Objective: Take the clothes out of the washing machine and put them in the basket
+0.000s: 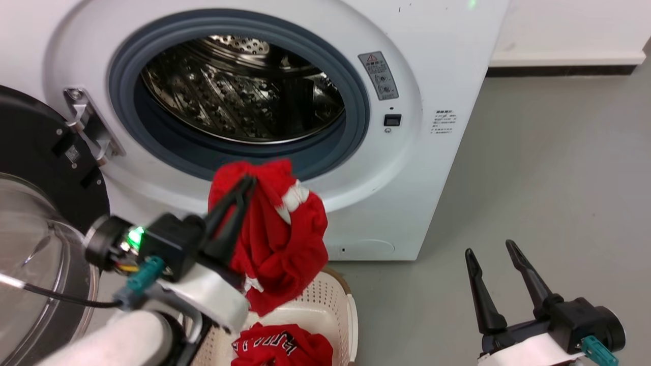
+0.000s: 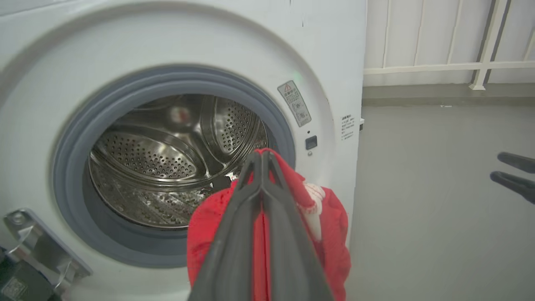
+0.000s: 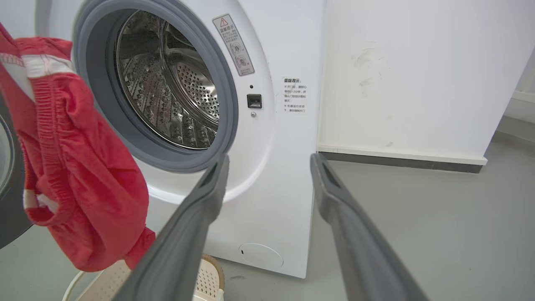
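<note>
The washer [image 1: 432, 61] stands white, its porthole [image 1: 358, 127] facing out; its door [image 1: 46, 203] is swung wide at the washer's left, and its steel drum [image 1: 239, 91] shows bare perforated metal; the grey floor [image 1: 549, 173] spreads to the washer's right. The basket [image 1: 330, 300] sits in front of the washer, just below the porthole, with its cream perforated wall and brown rim showing. One red jersey [image 1: 285, 234] hangs in front of the washer's lower porthole rim, outside the drum and above the basket; its long axis runs vertical, with the bunched top pinched at the fingertips, white striped trim near the top and the loose lower end pointing down at the basket; whether it touches the rim I cannot tell. A second jersey [image 1: 285, 348] lies crumpled inside the basket, its black white-edged lettering facing up. The left gripper [image 1: 248, 183] reaches toward the washer in front of the porthole, its jaws clamped together on the hanging jersey's top; the right gripper [image 1: 489, 248] sits off the washer's right front corner, well apart from it, fingers pointing up the head view, jaws spread wide.
</note>
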`<state>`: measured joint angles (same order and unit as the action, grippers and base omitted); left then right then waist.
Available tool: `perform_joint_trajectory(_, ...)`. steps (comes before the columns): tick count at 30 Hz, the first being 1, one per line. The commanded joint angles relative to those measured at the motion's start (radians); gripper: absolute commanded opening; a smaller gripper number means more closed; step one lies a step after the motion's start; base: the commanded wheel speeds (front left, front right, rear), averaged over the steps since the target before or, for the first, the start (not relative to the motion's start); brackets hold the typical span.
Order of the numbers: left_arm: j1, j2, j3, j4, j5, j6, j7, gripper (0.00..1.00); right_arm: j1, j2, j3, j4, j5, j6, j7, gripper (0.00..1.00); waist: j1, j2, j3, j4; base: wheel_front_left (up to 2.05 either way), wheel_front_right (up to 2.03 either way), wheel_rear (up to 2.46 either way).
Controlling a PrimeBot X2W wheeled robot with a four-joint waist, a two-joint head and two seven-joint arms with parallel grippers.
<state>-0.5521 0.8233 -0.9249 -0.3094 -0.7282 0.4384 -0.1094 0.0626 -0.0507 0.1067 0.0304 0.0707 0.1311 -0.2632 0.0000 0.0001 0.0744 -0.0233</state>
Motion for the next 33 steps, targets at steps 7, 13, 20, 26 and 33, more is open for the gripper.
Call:
perform_joint_trajectory(7,0.111,-0.072,-0.059,0.158,-0.042,-0.034,-0.052,0.0,-0.075,0.001,-0.027,-0.02,-0.026,-0.001,-0.002,1.0,0.0,-0.0001,0.131,-0.005,0.0,0.0,0.0)
perform_joint_trajectory(13,0.121,-0.15,-0.066,0.34,-0.084,-0.089,-0.095,0.0,-0.133,0.001,-0.038,-0.036,-0.035,-0.001,-0.002,1.0,0.0,-0.0001,0.238,-0.02,0.0,0.0,0.0)
perform_joint_trajectory(20,0.044,-0.299,-0.051,0.783,-0.148,-0.25,-0.131,0.0,-0.226,0.001,-0.052,-0.063,-0.029,-0.001,-0.002,1.0,0.0,-0.0001,0.419,-0.065,0.0,0.0,0.0)
perform_joint_trajectory(26,-0.068,-0.427,-0.03,1.073,-0.185,-0.344,-0.133,0.0,-0.278,0.001,-0.067,-0.082,-0.017,-0.001,-0.002,1.0,0.0,-0.0001,0.537,-0.089,0.0,0.0,0.0)
perform_joint_trajectory(33,-0.218,-0.515,-0.02,1.341,-0.2,-0.426,-0.106,0.0,-0.345,0.001,-0.072,-0.109,0.007,-0.001,-0.002,1.0,0.0,-0.0001,0.673,-0.123,0.0,0.0,0.0)
